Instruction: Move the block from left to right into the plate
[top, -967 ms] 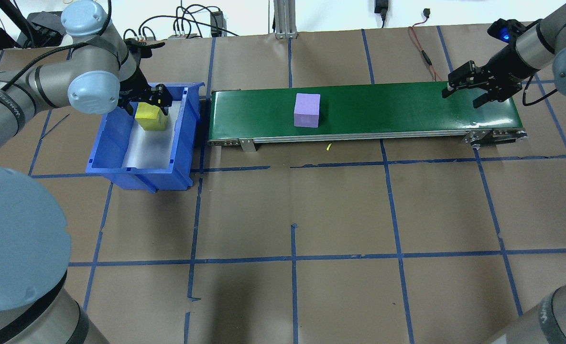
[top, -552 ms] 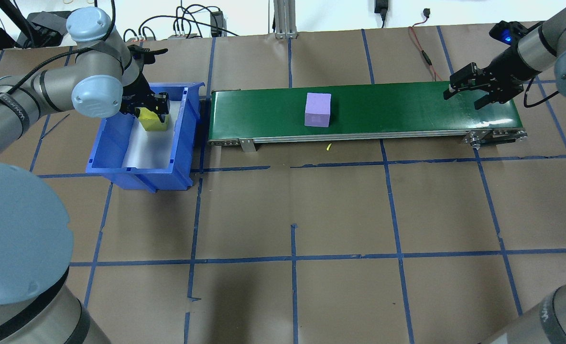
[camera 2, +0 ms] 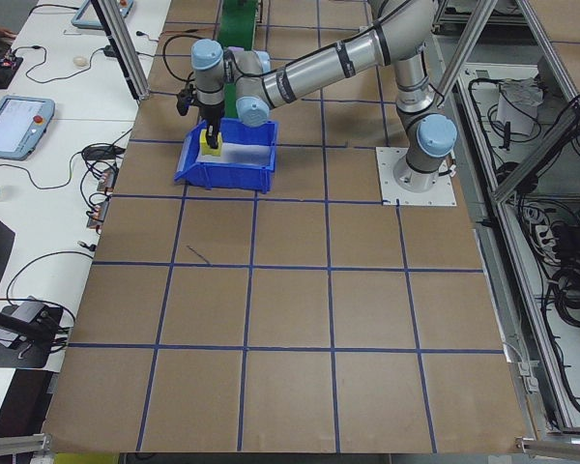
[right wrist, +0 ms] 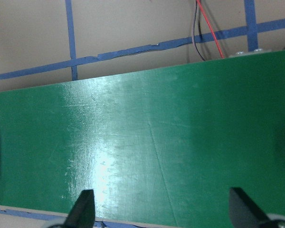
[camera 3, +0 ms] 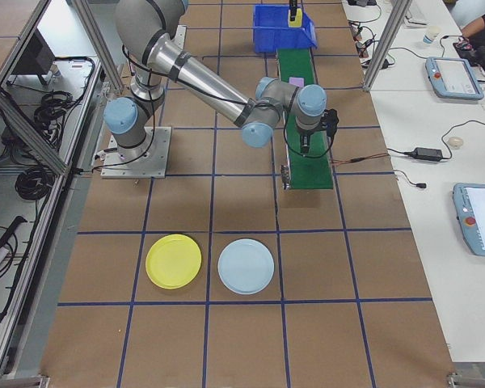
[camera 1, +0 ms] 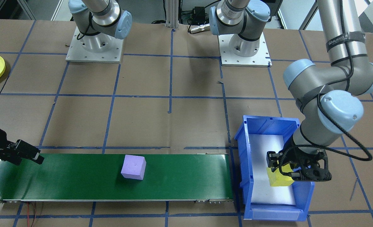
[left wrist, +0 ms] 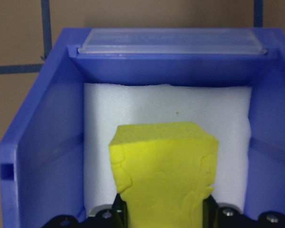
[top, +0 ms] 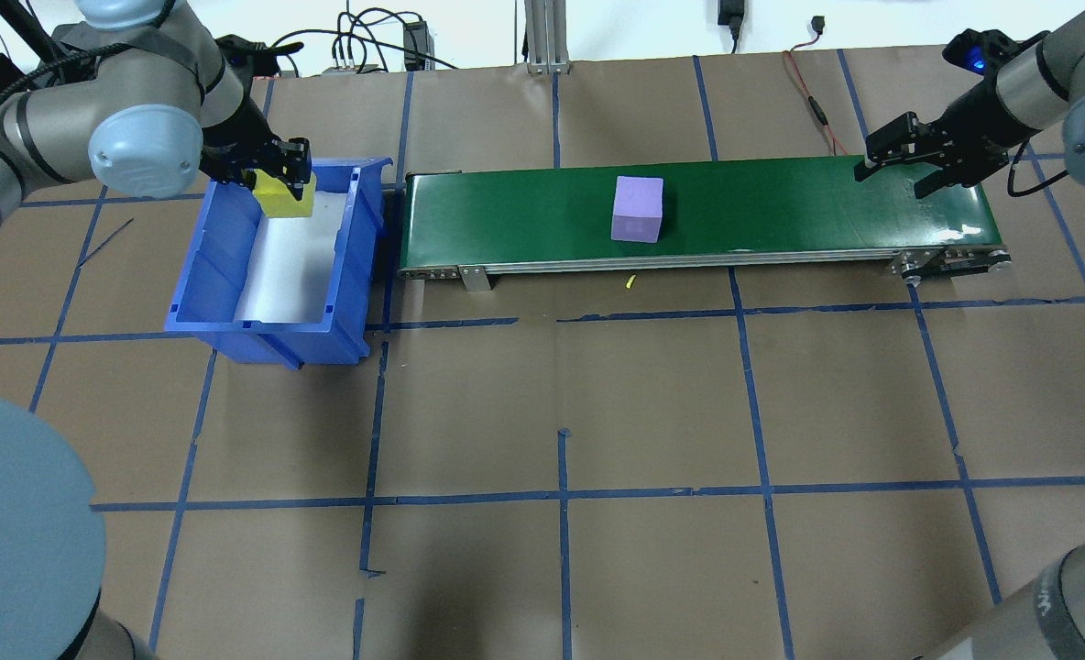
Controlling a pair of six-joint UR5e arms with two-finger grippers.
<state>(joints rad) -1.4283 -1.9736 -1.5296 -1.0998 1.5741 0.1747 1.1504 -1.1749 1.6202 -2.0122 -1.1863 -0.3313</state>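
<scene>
Your left gripper (top: 277, 174) has its fingers clamped on the yellow block (top: 286, 199), a bright lemon foam cube with rough, chipped faces, as the left wrist view shows it (left wrist: 164, 171). It hangs over the far end of the blue bin (top: 231, 275), above the white foam liner (camera 1: 265, 164) and clear of it.

On the green conveyor belt (top: 781, 215) you have a second block, the purple block (top: 638, 209), a pale lilac cube with clean edges sitting flat a little short of the belt's middle, well apart from both grippers.

Your right gripper (top: 904, 165) hovers over the belt's right end with its fingers (right wrist: 85, 209) spread wide and nothing between them; its wrist view shows only bare green belt.

The yellow plate (camera 3: 174, 261) lies on the bench on the robot's right, well apart from the belt, round and bright yellow with a shallow rim. Just beside it lies a pale blue plate (camera 3: 246, 266) of the same size.
</scene>
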